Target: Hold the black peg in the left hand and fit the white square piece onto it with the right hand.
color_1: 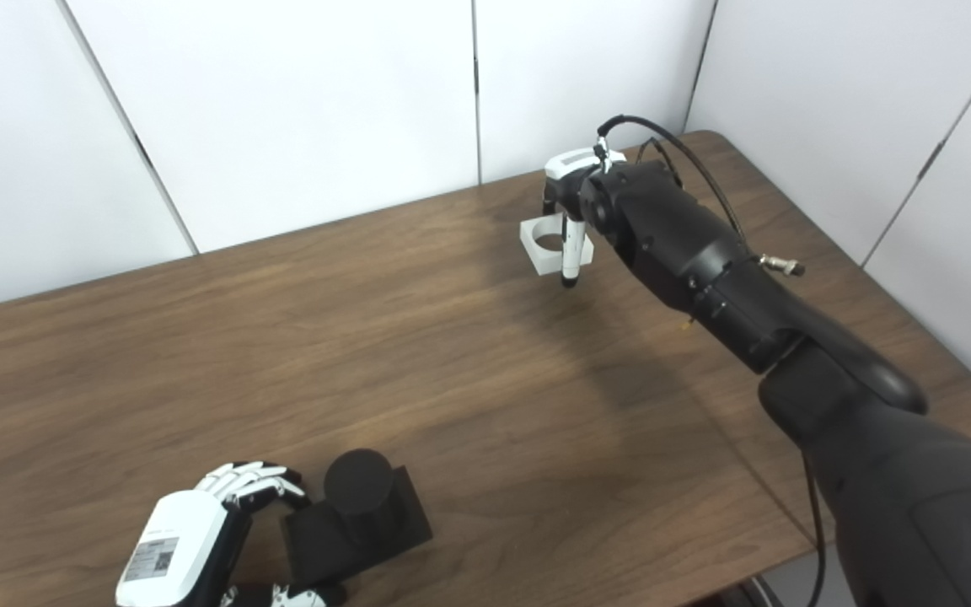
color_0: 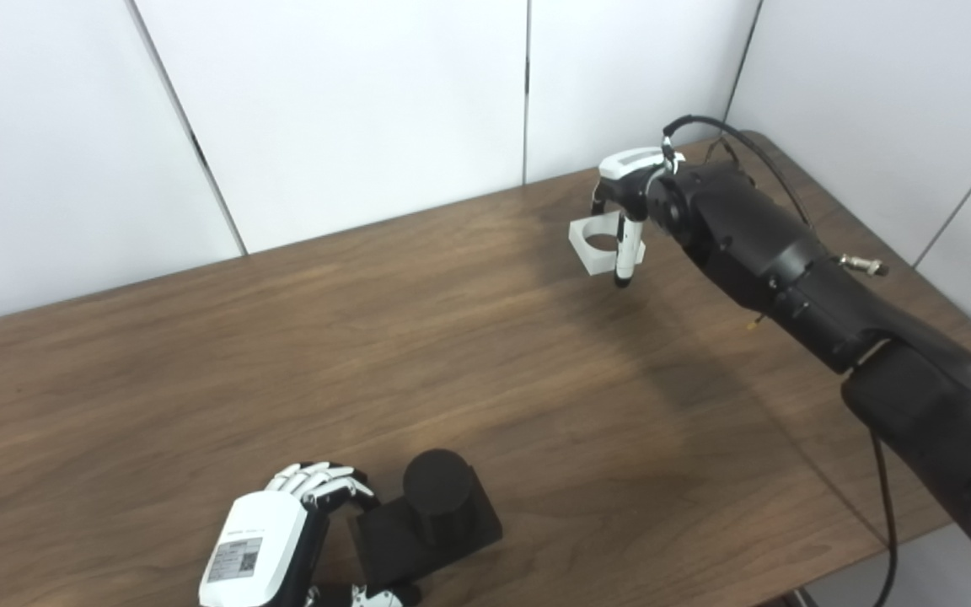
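Left hand point(color_0: 262, 539) at near table edge, fingers curled round base of black peg point(color_0: 437, 497), peg upright on wooden table point(color_0: 283, 337). Far right, right hand point(color_0: 629, 202) pinching white square piece point(color_0: 599, 244), held above tabletop, well apart from peg.

Black peg point(color_0: 437, 489): a short, matte black cylinder standing upright on a flat, square black base point(color_0: 431, 535). Peg and base appear as 1 unit. It sits low in the frame, left of centre, resting on the wooden surface near the bottom edge. The base is turned at a slight angle to the picture's edges. The peg's top is flat and round.

White square piece point(color_0: 605, 243): a small white block with 1 round hole through its middle. It lies in the upper right of the frame, well apart from the peg. The hole faces upward. Its right side is partly hidden.
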{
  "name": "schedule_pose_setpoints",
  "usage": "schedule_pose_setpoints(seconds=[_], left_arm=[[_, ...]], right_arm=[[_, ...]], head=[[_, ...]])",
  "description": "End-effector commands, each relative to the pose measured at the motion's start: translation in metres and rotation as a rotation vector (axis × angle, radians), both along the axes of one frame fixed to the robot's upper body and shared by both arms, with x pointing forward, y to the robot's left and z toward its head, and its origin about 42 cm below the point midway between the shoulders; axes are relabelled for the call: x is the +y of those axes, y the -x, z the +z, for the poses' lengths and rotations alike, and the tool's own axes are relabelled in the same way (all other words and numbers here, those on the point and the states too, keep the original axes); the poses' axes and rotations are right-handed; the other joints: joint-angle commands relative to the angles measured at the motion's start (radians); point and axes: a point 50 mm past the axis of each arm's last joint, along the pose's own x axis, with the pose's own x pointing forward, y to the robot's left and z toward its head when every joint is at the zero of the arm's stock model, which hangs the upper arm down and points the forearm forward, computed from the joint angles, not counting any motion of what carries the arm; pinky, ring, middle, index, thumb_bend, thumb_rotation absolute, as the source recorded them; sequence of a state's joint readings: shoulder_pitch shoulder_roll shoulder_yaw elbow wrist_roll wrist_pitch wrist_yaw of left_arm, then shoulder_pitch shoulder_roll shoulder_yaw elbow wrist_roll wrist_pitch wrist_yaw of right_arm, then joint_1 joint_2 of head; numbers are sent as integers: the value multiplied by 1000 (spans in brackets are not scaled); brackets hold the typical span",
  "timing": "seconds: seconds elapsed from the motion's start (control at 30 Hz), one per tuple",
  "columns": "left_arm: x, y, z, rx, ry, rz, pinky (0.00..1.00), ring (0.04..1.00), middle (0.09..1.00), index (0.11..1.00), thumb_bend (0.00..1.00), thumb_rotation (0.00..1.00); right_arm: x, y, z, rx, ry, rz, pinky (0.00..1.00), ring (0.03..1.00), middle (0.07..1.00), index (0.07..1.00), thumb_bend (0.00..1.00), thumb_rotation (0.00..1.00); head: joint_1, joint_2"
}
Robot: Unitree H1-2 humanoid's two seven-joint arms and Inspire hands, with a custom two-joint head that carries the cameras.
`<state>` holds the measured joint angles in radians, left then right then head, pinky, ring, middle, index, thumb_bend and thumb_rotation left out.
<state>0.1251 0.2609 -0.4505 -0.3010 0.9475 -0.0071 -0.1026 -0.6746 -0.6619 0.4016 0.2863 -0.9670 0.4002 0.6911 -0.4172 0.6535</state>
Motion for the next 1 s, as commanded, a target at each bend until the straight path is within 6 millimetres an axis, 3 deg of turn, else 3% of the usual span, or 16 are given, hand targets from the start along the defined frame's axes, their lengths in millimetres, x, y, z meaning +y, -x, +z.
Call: schedule_pose_setpoints(seconds=[0.0,0.47,0.7,0.77,0.83,0.97], left_arm=[[0,5,-11,57,-84,-14,862,813,752,487,519,48],[-1,4,-9,59,-87,-17,855,810,752,487,519,47],[-2,3,-8,54,-87,-19,858,811,750,487,519,48],[-3,3,-7,52,-88,-22,856,810,748,487,519,47],[-3,2,-7,53,-88,-25,856,811,749,487,519,47],[-4,2,-7,50,-88,-27,853,810,748,487,519,47]], right_arm=[[-8,-6,28,-91,24,5,1000,1000,963,759,894,194],[-14,2,17,-83,29,-1,1000,1000,967,756,816,203],[-23,5,11,-136,29,35,997,968,929,687,789,192],[-28,7,8,-173,28,69,915,923,892,637,783,175],[-32,8,5,-207,4,81,880,906,874,523,578,151],[-37,11,3,-260,-36,90,838,884,829,488,526,133]], head=[[-1,1],[1,12],[4,18],[4,18],[5,19],[7,22]])
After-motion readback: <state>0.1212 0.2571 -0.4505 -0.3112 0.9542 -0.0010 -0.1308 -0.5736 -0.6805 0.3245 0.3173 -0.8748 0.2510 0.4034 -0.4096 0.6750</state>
